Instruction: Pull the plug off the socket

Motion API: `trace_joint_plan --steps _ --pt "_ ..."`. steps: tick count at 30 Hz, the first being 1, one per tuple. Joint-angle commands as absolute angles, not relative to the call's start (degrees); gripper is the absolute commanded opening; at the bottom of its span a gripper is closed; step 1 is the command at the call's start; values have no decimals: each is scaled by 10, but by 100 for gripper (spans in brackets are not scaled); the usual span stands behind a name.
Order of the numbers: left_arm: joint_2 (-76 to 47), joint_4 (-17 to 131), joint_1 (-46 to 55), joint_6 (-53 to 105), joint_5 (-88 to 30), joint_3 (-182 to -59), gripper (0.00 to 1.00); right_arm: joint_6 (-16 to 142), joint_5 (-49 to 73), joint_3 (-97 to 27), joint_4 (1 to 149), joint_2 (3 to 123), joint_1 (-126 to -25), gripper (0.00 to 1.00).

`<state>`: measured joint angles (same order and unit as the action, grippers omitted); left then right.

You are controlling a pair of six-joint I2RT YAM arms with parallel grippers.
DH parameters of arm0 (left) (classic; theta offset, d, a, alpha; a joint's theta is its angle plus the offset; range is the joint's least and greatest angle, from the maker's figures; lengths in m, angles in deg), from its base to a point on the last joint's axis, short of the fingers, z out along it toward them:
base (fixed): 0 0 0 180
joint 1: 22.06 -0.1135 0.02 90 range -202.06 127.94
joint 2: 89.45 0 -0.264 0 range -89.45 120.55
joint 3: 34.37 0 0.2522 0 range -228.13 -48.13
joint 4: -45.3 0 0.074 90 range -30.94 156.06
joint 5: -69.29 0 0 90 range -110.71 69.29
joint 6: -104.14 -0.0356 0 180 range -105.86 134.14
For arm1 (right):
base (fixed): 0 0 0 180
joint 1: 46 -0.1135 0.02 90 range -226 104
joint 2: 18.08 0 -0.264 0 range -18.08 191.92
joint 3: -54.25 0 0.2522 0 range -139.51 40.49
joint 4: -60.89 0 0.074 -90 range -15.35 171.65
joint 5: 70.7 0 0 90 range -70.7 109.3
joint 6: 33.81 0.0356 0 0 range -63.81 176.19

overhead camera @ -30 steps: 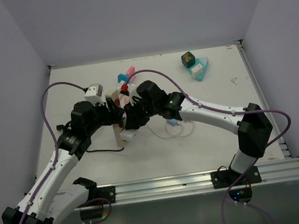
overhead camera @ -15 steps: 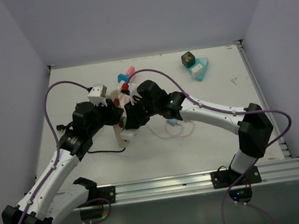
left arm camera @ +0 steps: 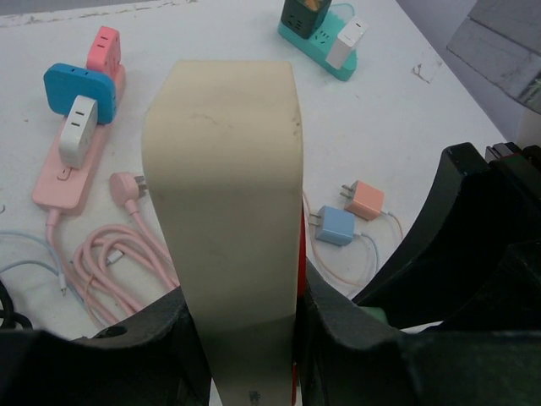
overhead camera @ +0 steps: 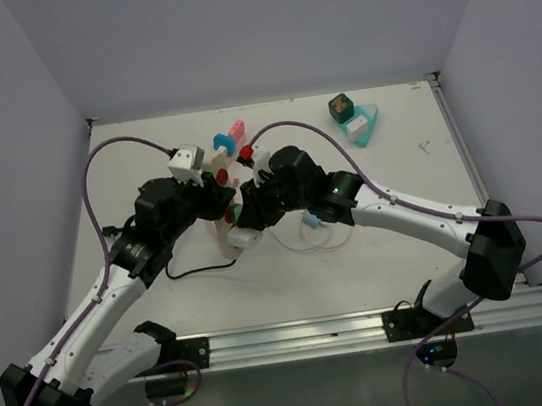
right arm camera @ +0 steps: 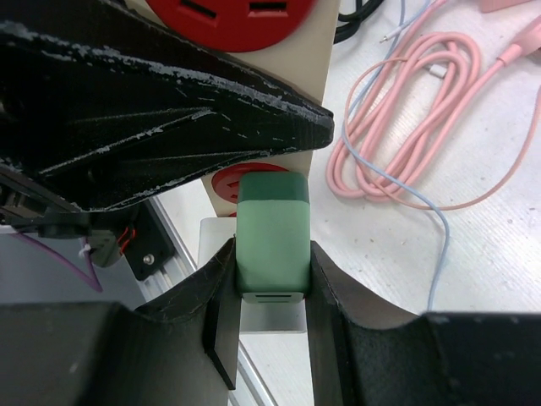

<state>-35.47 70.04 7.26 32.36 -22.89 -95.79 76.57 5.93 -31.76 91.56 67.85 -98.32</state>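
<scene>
My left gripper (left arm camera: 245, 338) is shut on a cream socket tower (left arm camera: 224, 194) with red sockets (right arm camera: 241, 13) and holds it tilted above the table. My right gripper (right arm camera: 270, 279) is shut on a green plug (right arm camera: 272, 241). The plug's far end meets a red socket (right arm camera: 226, 182) on the tower's side; its prongs are hidden. In the top view both grippers meet at mid-table, the left gripper (overhead camera: 219, 205) just left of the right gripper (overhead camera: 249, 211), with the green plug (overhead camera: 239, 210) between them.
A pink power strip (left arm camera: 68, 178) with blue, white and pink plugs lies behind, its pink cable (left arm camera: 118, 254) coiled beside it. Small orange (left arm camera: 365, 200) and blue (left arm camera: 336, 226) chargers lie to the right. A teal strip (overhead camera: 359, 125) sits at the back right.
Both grippers have moved right and slightly back together, lifting and tilting the tower. The right arm's elbow has swung right. The left gripper has closed; the right grip is unchanged.
</scene>
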Motion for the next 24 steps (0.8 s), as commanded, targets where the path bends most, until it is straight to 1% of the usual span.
trace_joint_plan --steps 1,8,16,20,24 --pt "-327 714 28 185 20 -969 0 772 21 -298 1018 582 -975 0" --pt "-306 705 24 176 32 -990 0 770 7 -278 1039 528 -943 0" --pt "-299 716 23 184 28 -1014 0 768 -38 -268 1050 485 -864 0" --pt "-294 736 22 193 22 -1030 0 755 -34 -276 1060 479 -854 0" --pt "-317 748 22 218 -4 -1049 0 762 11 -248 1053 485 -831 0"
